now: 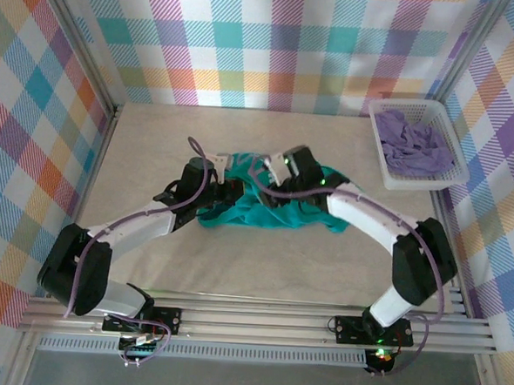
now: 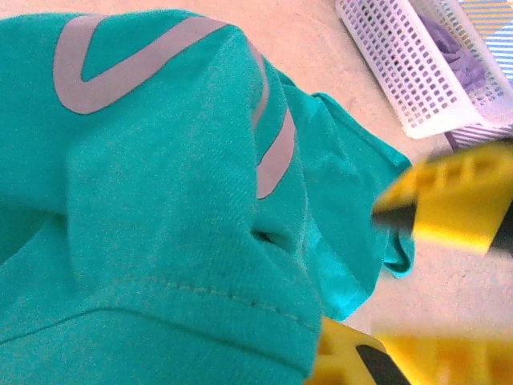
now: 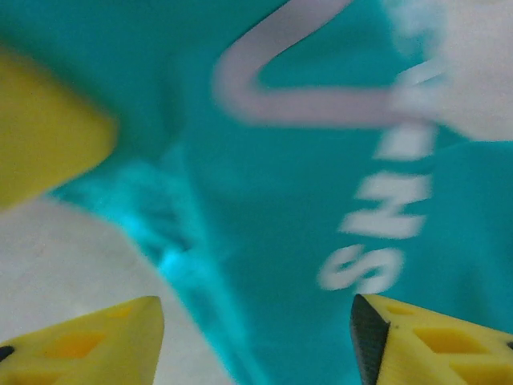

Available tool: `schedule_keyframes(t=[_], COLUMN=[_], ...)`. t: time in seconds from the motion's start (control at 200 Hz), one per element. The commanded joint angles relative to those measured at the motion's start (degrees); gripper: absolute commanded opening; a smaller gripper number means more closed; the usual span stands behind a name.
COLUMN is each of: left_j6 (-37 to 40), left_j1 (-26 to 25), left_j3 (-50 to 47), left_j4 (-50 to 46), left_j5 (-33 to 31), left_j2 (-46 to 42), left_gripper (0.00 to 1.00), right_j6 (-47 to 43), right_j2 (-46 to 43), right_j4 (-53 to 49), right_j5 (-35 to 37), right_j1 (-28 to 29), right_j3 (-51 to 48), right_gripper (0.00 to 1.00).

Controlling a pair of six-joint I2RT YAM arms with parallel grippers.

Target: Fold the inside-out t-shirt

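The left gripper (image 2: 385, 361) was pressed shut on a fold of the inside-out t-shirt (image 1: 264, 212). In the left wrist view its yellow fingers were cut off by the bottom edge, and a stitched hem ran down onto them, so the pinch point itself was hidden under cloth. A blurred yellow block (image 2: 449, 200) stood at the right edge of that view; what it belonged to could not be told.

The right gripper (image 3: 256, 337) was spread wide. Its two yellow fingertips sat at the lower corners of the right wrist view, with teal cloth and a strip of bare table between them and nothing gripped. That view was soft with blur, and the pale print (image 3: 377, 233) showed only partial, unreadable letters. Another yellow blob at its left edge was too blurred to name.

From above, both wrists met over the shirt, covering its middle and far edge. The shirt lay bunched near the table's centre, with no sleeve or tag to be made out.

The table (image 1: 156, 134) lay bare to the left, behind and in front of the shirt. A white basket (image 1: 397, 184) holding a lavender garment (image 1: 413, 145) sat in the far right corner, well apart from the shirt. Checked walls (image 1: 33, 144) closed in the left, far and right sides.
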Motion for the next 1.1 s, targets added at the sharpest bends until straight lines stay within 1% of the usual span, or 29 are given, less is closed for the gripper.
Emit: schedule_keyframes(t=[0.0, 0.055, 0.085, 0.105, 0.17, 0.195, 0.2, 0.215, 0.255, 0.29, 0.365, 0.4, 0.44, 0.485, 0.575, 0.665, 0.735, 0.775, 0.895, 0.94, 0.99, 1.055, 1.095], left_j6=[-0.5, -0.4, -0.2, -0.1, 0.6, 0.7, 0.7, 0.7, 0.6, 0.5, 0.3, 0.1, 0.0, -0.4, -1.0, -0.8, -1.4, -2.4, -5.0, -5.0, -4.1, -2.9, -2.4], left_j1=[0.5, 0.6, 0.6, 0.7, 1.0, 1.0, 1.0, 1.2, 1.4, 1.9, 2.8, 3.2, 3.2, 3.3, 3.3, 3.4, 3.7, 4.1, 4.4, 4.4, 4.4, 4.4, 4.5], left_j3=[1.2, 1.5, 1.8, 1.9, 2.5, 2.5, 2.6, 2.6, 2.6, 2.7, 3.0, 3.4, 3.8, 4.6, 6.7, 9.3, 9.9, 9.3, 8.2, 7.9, 8.1, 8.9, 9.4], left_j4=[-4.3, -4.9, -5.4, -5.9, -8.1, -8.7, -9.0, -9.4, -10.6, -11.2, -12.3, -12.7, -12.9, -12.9, -13.1, -14.2, -13.9, -12.3, -7.8, -6.6, -6.4, -7.2, -7.3], left_j5=[1.6, 1.6, 1.5, 1.4, 0.4, -0.3, -0.4, -0.8, -1.9, -2.0, -2.0, -1.9, -1.2, -0.3, 2.4, 4.6, 5.2, 6.7, 11.7, 12.8, 13.1, 12.9, 13.4], left_j2=[-2.4, -3.1, -3.4, -3.6, -4.6, -5.2, -5.3, -5.6, -6.9, -8.0, -11.2, -13.0, -15.0, -17.1, -20.4, -22.3, -23.3, -23.5, -22.3, -21.8, -21.0, -19.9, -19.1], left_gripper=[0.0, 0.0, 0.0, 0.0, 0.0, 0.0, 0.0, 0.0, 0.0, 0.0, 0.0, 0.0, 0.0, 0.0, 0.0, 0.0, 0.0, 0.0, 0.0, 0.0, 0.0, 0.0, 0.0], right_j6=[-1.3, -1.2, -1.2, -1.3, -2.8, -3.6, -3.6, -4.2, -4.7, -4.6, -4.2, -4.1, -3.8, -3.3, -2.2, -1.5, -1.4, -1.1, 0.0, 0.0, -1.3, -4.6, -6.9], right_j2=[2.3, 5.1, 6.5, 7.3, 8.0, 7.2, 7.2, 6.5, 4.2, 2.1, -2.5, -4.9, -7.6, -10.8, -16.4, -20.7, -21.8, -21.2, -15.7, -14.1, -13.7, -14.0, -14.4], right_j4=[12.4, 15.5, 17.0, 17.5, 15.3, 13.9, 13.9, 13.3, 11.8, 9.5, 3.1, 0.0, -3.2, -6.4, -12.8, -15.9, -16.5, -16.5, -16.0, -14.4, -11.1, -6.0, -2.2], right_j5=[-2.7, -3.7, -3.1, -1.8, 2.8, 3.5, 3.5, 3.2, 1.0, -2.7, -11.7, -15.6, -18.5, -20.4, -24.6, -27.3, -25.8, -24.4, -22.0, -20.8, -18.6, -14.0, -11.3], right_j1=[-0.2, -0.1, -0.1, -0.1, -0.5, -0.9, -0.9, -1.0, -2.2, -3.4, -5.2, -5.5, -5.9, -6.7, -10.2, -14.2, -15.8, -16.0, -15.6, -14.6, -12.7, -9.8, -7.8], right_j3=[-4.1, -4.0, -3.9, -3.7, -1.6, -1.0, -1.0, -0.9, -1.0, -0.8, 0.5, 1.0, 1.6, 2.4, 5.2, 7.9, 9.0, 9.2, 8.3, 6.1, 2.7, -2.2, -5.0], right_gripper=[0.69, 0.7, 0.69, 0.66, 0.43, 0.33, 0.33, 0.28, 0.16, 0.09, 0.0, 0.0, 0.0, 0.0, 0.0, 0.0, 0.0, 0.0, 0.0, 0.0, 0.04, 0.06, 0.1])
